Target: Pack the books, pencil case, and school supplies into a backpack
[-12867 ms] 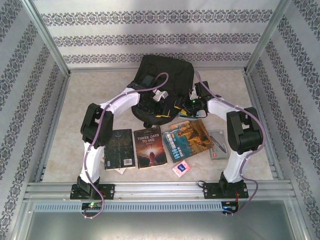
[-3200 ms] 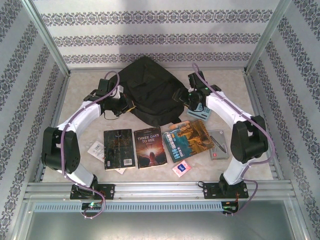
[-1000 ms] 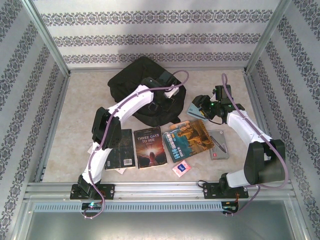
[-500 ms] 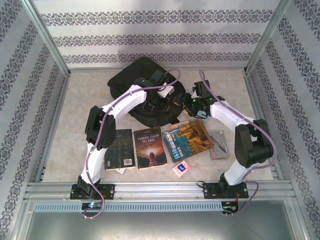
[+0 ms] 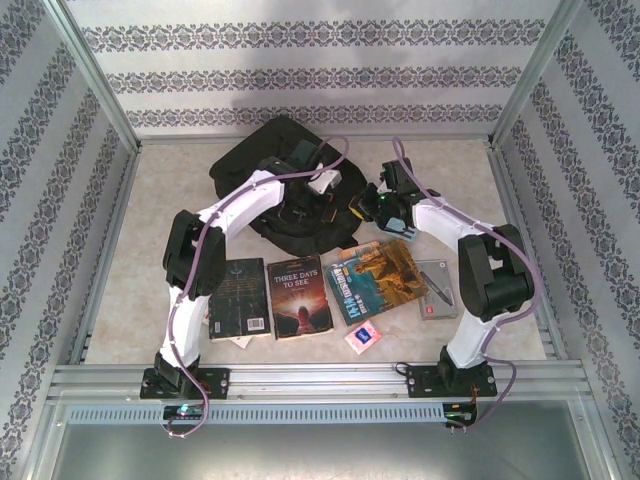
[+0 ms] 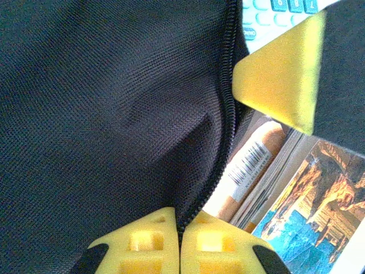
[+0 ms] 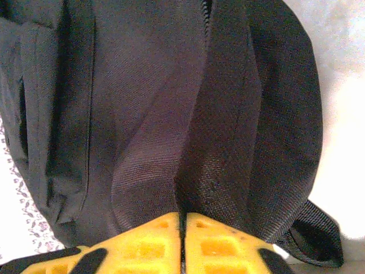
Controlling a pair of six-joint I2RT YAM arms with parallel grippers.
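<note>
Backpack (image 5: 275, 165): lies at 12 o'clock on the table (image 5: 150, 250), rounded top toward 11, mouth edge toward 5.
Left gripper (image 6: 180, 245): jaws together, pinching fabric at the zip line (image 6: 228, 85).
Right gripper (image 7: 182, 240): jaws together on a fold of the bag's fabric; at 1 o'clock in the overhead view.
Step, as I judge it: opening the mouth; both pinches should pull apart along the zip, not upward.
Black book (image 5: 240, 297): at 7 o'clock, flat.
Brown book (image 5: 300, 294): just beside it, at 6.
Blue-and-orange book (image 5: 378, 278): at 5, touching the bag's edge.
Pink packet (image 5: 363, 335): near, at 5.
Care: light blue calculator (image 6: 274, 17) sits close to the left pinch; avoid dragging it.
</note>
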